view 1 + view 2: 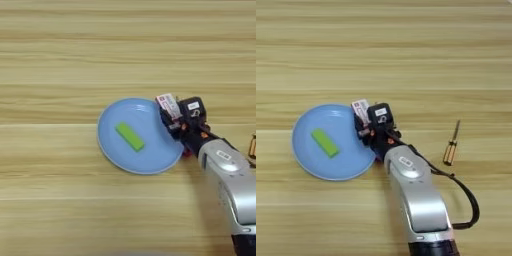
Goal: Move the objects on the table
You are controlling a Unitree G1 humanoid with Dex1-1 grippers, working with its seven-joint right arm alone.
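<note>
Table [60, 50]: the light wooden top filled both views; its edges were cut off on every side.
My right arm [418, 200]: the silver forearm came in from the bottom. The right eye view showed it whole, with a black cable looping at its right side; in the left eye view it was cut by the right and bottom edges.
Blue plate [112, 145]: it lay in the middle of the table. Its right rim was hidden under my wrist and gripper.
My gripper [363, 125]: it was over the right rim of the plate. My black fingers were closed on the white box, but the wrist body covered most of them, so I could not see how wide they stood.
White box [168, 105]: it was between my fingers, tilted, above the right edge of the plate. Only the upper end with the red-pink label was visible; I could not tell if it touched the plate.
Screwdriver [451, 144]: it lay to the right of my arm, well apart from the plate. The right eye view showed it whole; the left eye view showed only a small piece at the right edge.
Green block [130, 136]: it lay flat inside the plate, a little left of the centre, apart from my gripper.
Red thing [187, 153]: a small red part showed under my wrist; I could not make out what it was.
</note>
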